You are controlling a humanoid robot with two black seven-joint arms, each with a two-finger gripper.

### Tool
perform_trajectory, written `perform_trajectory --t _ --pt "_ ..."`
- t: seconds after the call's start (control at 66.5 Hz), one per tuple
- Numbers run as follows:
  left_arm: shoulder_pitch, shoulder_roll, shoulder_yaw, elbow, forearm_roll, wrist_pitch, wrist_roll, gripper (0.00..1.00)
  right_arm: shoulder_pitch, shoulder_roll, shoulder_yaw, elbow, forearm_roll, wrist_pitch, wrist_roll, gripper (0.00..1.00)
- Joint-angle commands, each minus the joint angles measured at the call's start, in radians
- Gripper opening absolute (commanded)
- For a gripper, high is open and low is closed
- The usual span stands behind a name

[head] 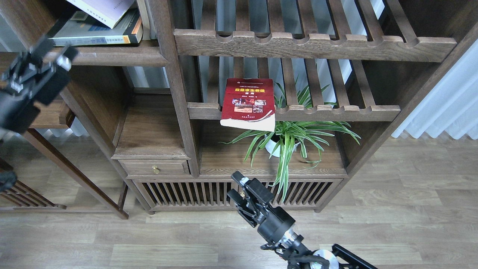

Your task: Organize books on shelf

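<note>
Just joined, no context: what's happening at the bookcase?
Nothing is held. The red book lies on a slatted rack, hanging over its front rail. The thick book and white-lavender one are stacked on the shelf. The right gripper sits open below the red book; the left gripper is near the shelf.

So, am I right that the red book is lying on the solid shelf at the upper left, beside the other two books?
Not quite. The head view shows the red book lying on the slatted rack above the potted plant, overhanging its front rail. Only the other two books are on the solid shelf at the upper left.
</note>
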Motion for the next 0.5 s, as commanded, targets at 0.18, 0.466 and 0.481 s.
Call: perform_trajectory --t 0.18,0.466,0.481 --pt "0.274 0.075 -0.051 0.118 0.000 0.000 0.074 1.00 0.081 0.007 0.002 -0.019 -0.038 0.000 0.036 0.93" --pt "0.340 0.062 -0.068 0.145 0.000 0.000 0.132 1.00 0.230 0.007 0.001 -0.142 -0.038 -0.188 0.097 0.98" --pt "0.340 0.062 -0.070 0.145 0.000 0.000 0.132 1.00 0.231 0.007 0.001 -0.144 -0.038 -0.191 0.097 0.98"
